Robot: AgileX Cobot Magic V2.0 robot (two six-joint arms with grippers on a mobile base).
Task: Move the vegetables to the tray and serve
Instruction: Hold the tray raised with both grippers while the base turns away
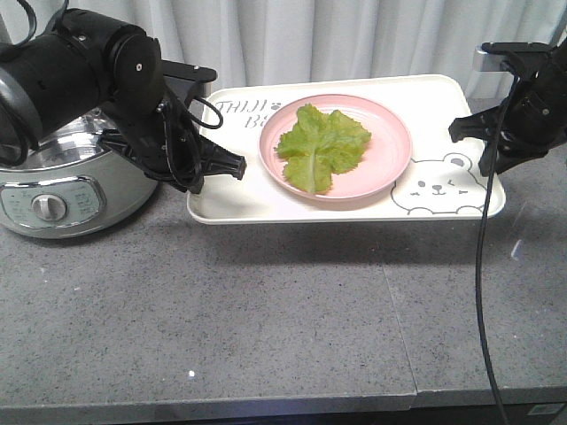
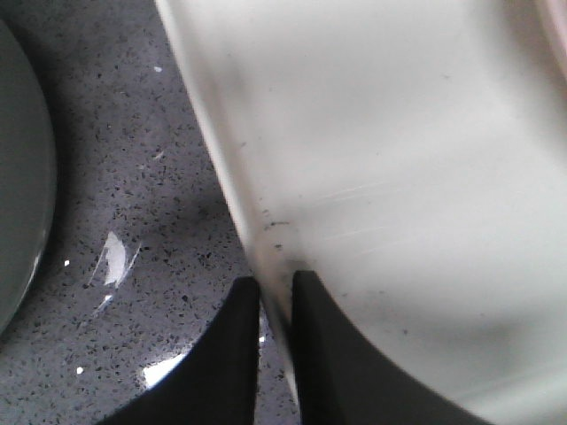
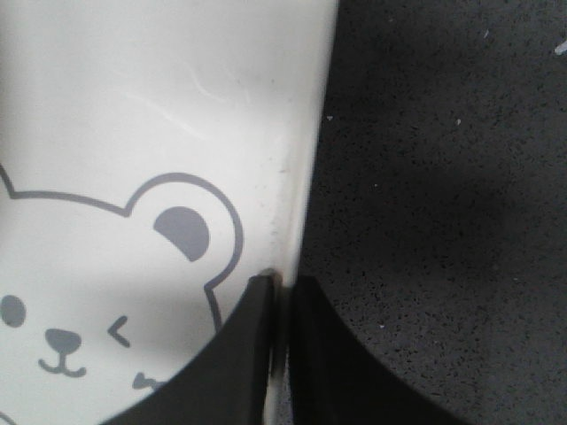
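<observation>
Two grippers pinch the cream tray by its short ends, its long axis running side to side above the grey counter. The left gripper is clamped on the rim beside the cooker, and the right gripper on the rim by the bear drawing. Farther in, the lettuce leaf lies on the pink plate at the tray's middle, roughly midway between both arms, so serving likely hinges on both ends moving level together; the shadow beneath suggests the tray is lifted.
</observation>
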